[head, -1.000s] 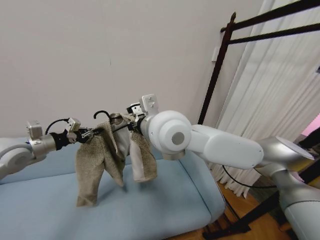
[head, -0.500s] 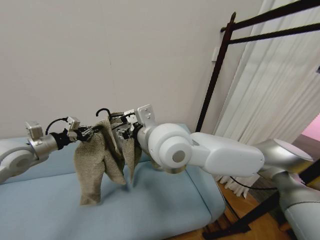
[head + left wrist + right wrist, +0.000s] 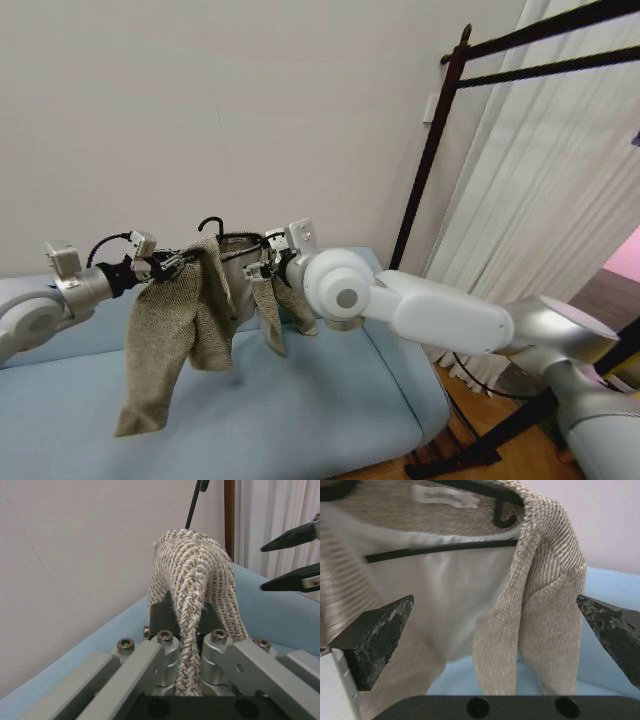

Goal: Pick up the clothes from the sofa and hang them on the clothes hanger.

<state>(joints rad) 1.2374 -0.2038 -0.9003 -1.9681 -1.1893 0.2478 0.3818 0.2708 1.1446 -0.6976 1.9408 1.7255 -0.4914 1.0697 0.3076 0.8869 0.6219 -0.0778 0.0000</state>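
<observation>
Beige knitted cardigan (image 3: 185,310) on a black wire hanger (image 3: 212,224) hangs above the light-blue sofa (image 3: 300,420), one shoulder pinched by the left gripper (image 3: 168,266). Left wrist view: knit clamped between its fingers (image 3: 218,652). Right wrist view: right gripper (image 3: 495,602) spread, cardigan just ahead.

Head view: high, looking forward and down over both arms onto sofa (image 3: 300,430); rack (image 3: 432,150) on the right.
Left wrist view: very close, sighting along left gripper (image 3: 189,630) into garment (image 3: 192,575), toward rack.
Right wrist view: close, between tips of right gripper (image 3: 495,600), facing garment.
All three share garment.
</observation>
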